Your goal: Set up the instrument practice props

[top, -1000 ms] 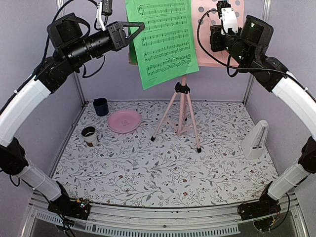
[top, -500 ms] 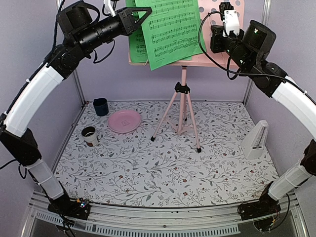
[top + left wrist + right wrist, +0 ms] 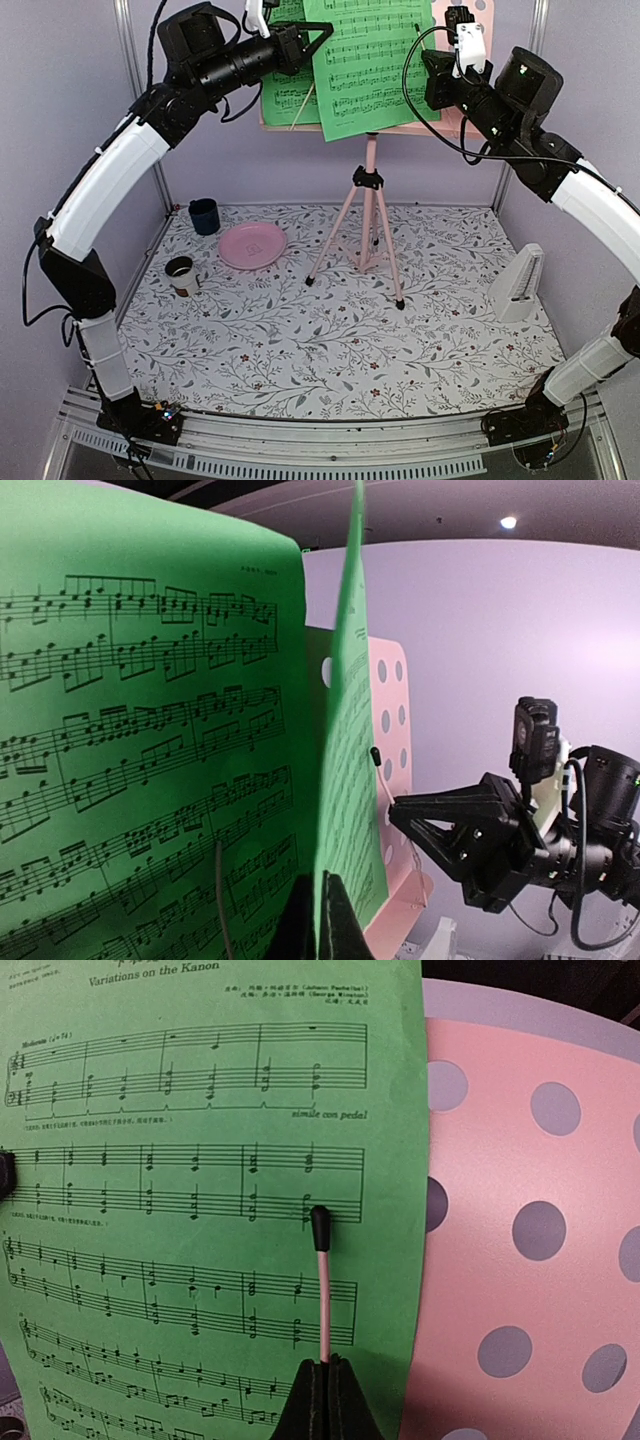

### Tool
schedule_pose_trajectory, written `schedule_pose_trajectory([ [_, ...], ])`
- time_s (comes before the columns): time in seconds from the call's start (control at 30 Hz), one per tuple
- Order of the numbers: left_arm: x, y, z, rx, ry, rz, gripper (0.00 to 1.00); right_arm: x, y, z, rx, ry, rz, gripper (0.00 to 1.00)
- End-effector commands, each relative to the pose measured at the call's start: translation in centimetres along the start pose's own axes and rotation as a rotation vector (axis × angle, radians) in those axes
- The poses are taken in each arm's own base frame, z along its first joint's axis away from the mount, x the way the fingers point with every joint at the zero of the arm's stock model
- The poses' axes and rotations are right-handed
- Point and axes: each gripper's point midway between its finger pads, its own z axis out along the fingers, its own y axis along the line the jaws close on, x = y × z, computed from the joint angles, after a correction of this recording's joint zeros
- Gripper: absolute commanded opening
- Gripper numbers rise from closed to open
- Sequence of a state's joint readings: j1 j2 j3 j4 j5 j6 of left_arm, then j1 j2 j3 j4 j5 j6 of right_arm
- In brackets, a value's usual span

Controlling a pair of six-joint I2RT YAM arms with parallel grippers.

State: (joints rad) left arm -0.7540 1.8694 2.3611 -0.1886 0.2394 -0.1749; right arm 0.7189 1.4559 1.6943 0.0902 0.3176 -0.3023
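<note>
Two arms: both raised to the desk of the pink music stand (image 3: 371, 160), L from the left, R from the right.
L gripper (image 3: 318, 912): clamped tight on left edge of front green page (image 3: 375, 60). Wrist cam sees that page edge-on, standing out from the desk.
R gripper (image 3: 325, 1395): fingers pinched together on upper part of pink page-holder rod (image 3: 322, 1290). Rod's black tip sits over the front page's staves; can't tell if it touches the paper.
Pages: 2 green sheets w/ printed music. Back page (image 3: 285, 95) is on desk's left part. Front page overlaps it, tilted, covers desk middle, bottom corner hangs below the ledge.
Desk (image 3: 540, 1230): pink, round holes, bare to the right of front page.
Stand base: tripod feet on floral cloth (image 3: 300, 350), mid-rear of table.
Metronome (image 3: 520, 285): white pyramid, upright, right side by the wall, well apart from stand.
Others: pink plate (image 3: 252, 245) left of tripod; dark blue cup (image 3: 204, 215) back-left corner; paper cup (image 3: 181, 273) near left edge, in front of blue cup.
</note>
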Motion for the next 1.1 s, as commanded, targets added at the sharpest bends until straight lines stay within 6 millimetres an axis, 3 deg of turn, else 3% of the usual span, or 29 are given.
schedule_pose_trajectory([
  [0.0, -1.2, 0.1, 0.4, 0.021, -0.045, 0.055, 0.00, -1.6, 0.9, -0.5, -0.071, -0.061, 0.043, 0.00],
  [0.3, 1.0, 0.5, 3.2, 0.080, -0.067, 0.067, 0.00, -2.1, 1.5, -0.6, -0.114, -0.073, 0.074, 0.00],
  [0.67, 0.7, -0.1, 3.9, 0.140, -0.130, 0.050, 0.00, -2.2, 3.1, -0.9, -0.206, -0.077, 0.096, 0.00],
  [1.07, 2.2, 0.2, 4.8, 0.166, -0.123, 0.001, 0.00, -2.2, 3.3, -1.4, -0.225, -0.074, 0.083, 0.00],
])
